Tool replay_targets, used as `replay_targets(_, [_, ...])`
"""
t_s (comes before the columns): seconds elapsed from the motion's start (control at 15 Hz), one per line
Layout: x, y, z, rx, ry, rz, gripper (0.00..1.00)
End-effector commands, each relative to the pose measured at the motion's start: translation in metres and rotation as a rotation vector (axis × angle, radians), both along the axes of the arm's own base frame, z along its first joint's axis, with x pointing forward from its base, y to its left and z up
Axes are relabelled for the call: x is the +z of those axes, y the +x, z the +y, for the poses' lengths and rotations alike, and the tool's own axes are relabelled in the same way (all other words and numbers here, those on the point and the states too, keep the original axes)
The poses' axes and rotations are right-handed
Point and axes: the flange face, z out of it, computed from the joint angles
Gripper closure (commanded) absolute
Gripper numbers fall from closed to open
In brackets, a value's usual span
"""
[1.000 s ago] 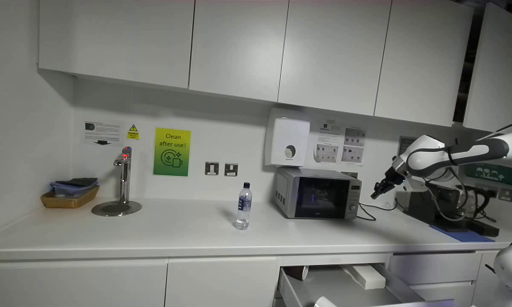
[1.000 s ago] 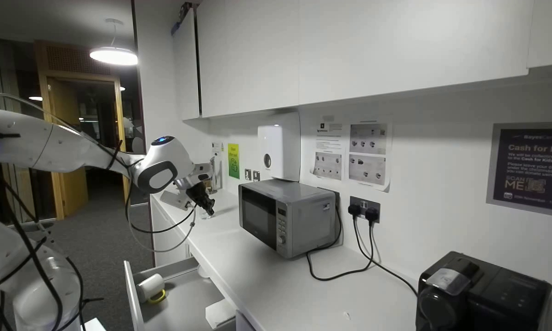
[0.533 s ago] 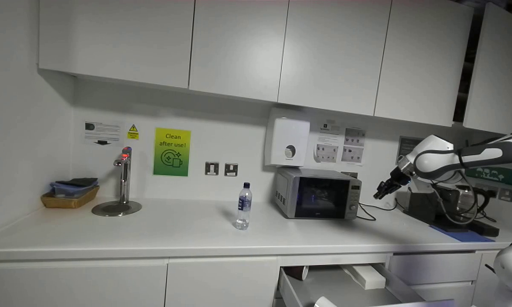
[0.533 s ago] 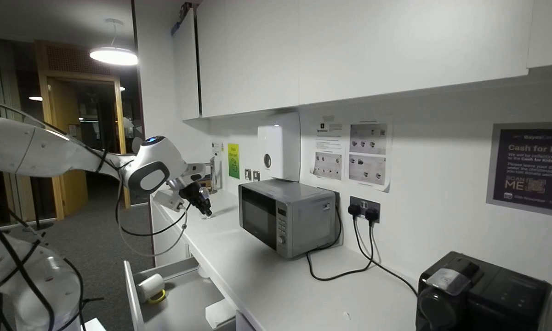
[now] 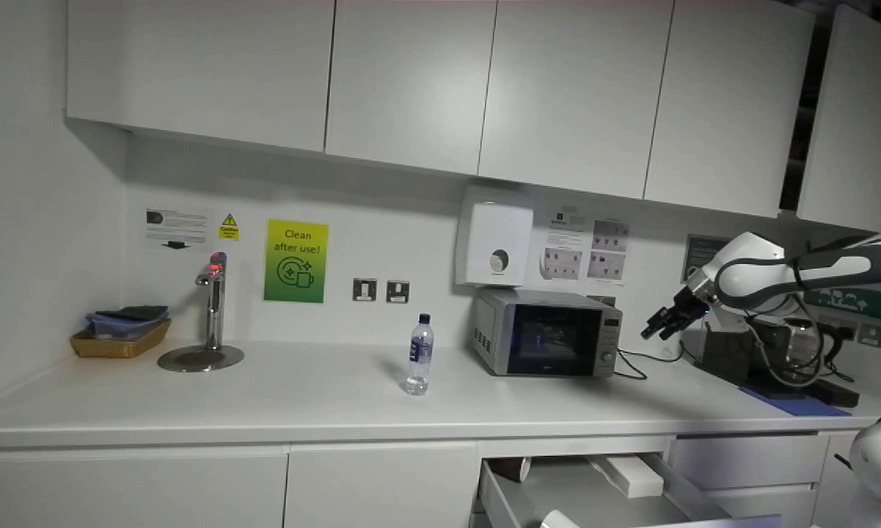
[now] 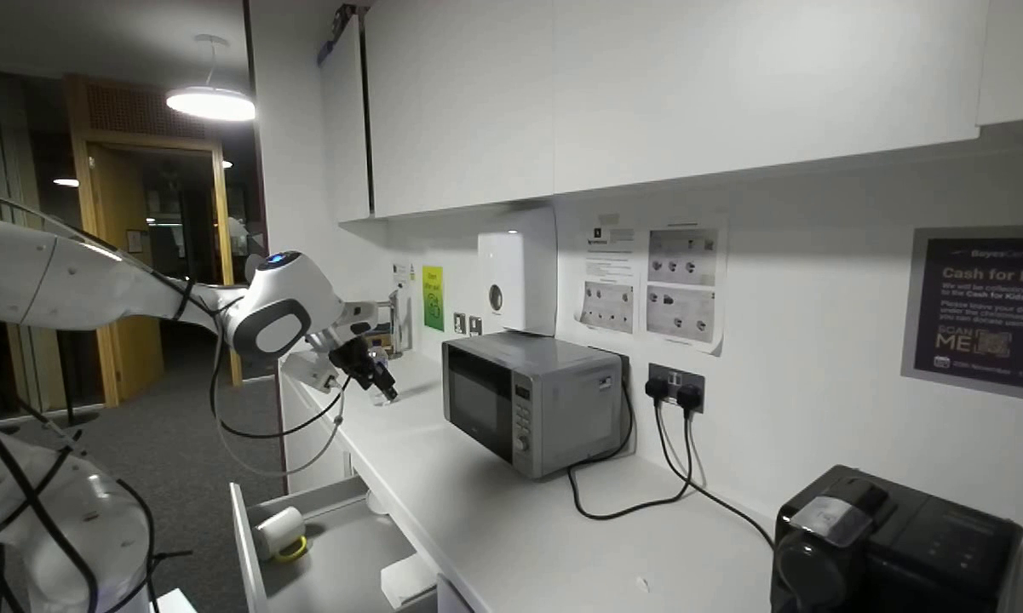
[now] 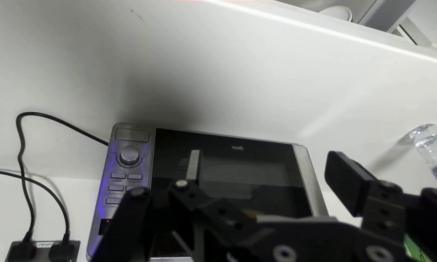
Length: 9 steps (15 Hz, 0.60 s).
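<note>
End effector (image 7: 265, 169) spread and empty before the microwave (image 7: 236, 174)

Its fingertips (image 7: 345, 178) are held well apart, and nothing is gripped or touched; in the wrist view only the microwave's door, pictured upside down, is seen between them. In an exterior view the microwave is found at three o'clock from the end effector, set on the tabletop (image 6: 494, 511). That place seems chosen so that power can be drawn from the wall socket (image 6: 675, 375) and the door can be swung clear. In an exterior view a capped clear bottle (image 5: 419, 359) is stood upright at nine o'clock from the microwave, steadied, it is judged, by its flat base. Toward eight o'clock from the microwave in an exterior view, in the pulled-out drawer (image 6: 349, 545), a white mug (image 6: 279, 529) with a yellow handle is laid on its side, perhaps for want of headroom.

Whatever is behind the dark door glass cannot be made out, and part of the control panel (image 7: 129, 155) is covered by the end effector in the wrist view. There, too, the bottle is cut off at the right edge. A dark cup (image 5: 507, 469) is half hidden under the tabletop's front edge, and a white block (image 5: 634, 480) in the drawer cannot be identified.
</note>
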Motion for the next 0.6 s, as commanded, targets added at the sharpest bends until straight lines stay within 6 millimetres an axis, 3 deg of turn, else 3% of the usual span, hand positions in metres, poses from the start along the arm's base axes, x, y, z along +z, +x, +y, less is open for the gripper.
replay_targets(0.0, [0.0034,-0.0069,-0.0018,-0.009,-0.012,-0.004,0.0])
replay_targets(0.53, [0.0025,-0.003,-0.001,-0.004,-0.01,0.004,0.0])
